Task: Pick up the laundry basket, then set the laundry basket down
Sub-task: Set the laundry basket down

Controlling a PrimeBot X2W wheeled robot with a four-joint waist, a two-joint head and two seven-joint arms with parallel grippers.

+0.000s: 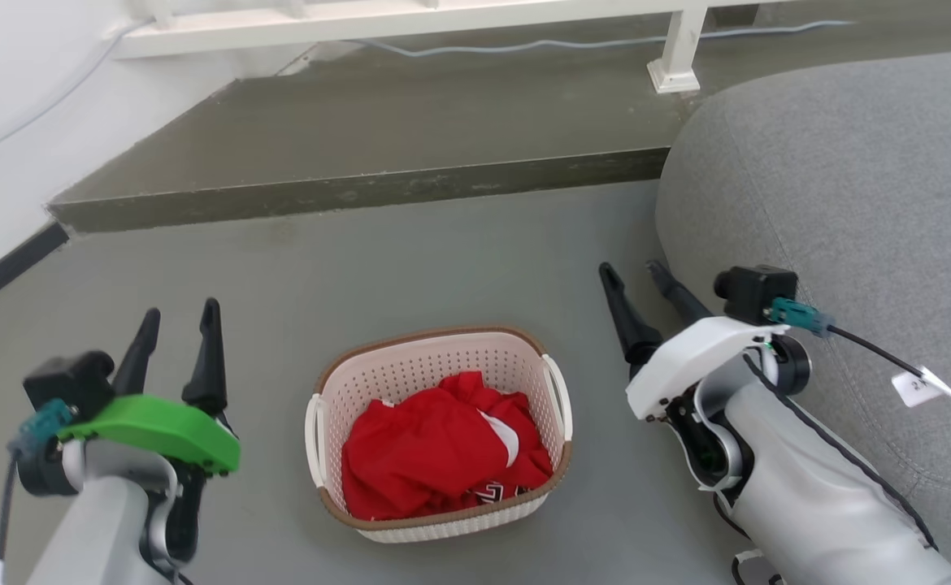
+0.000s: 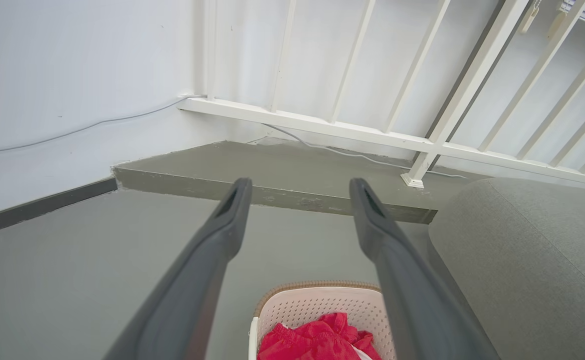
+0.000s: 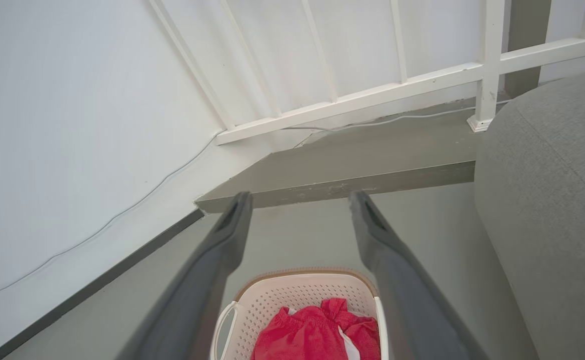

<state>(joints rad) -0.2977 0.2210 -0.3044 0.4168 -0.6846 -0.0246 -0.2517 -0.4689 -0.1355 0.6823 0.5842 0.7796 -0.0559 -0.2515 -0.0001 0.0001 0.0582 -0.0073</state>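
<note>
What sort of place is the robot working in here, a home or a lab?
Probably a home-like living area, perhaps a mock-up: a grey upholstered sofa, a laundry basket holding a red garment on the floor, and a white railing along a raised step.

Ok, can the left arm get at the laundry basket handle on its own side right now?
Probably yes. The left gripper is open and sits beside the laundry basket, with bare floor between it and the white handle on that side.
</note>
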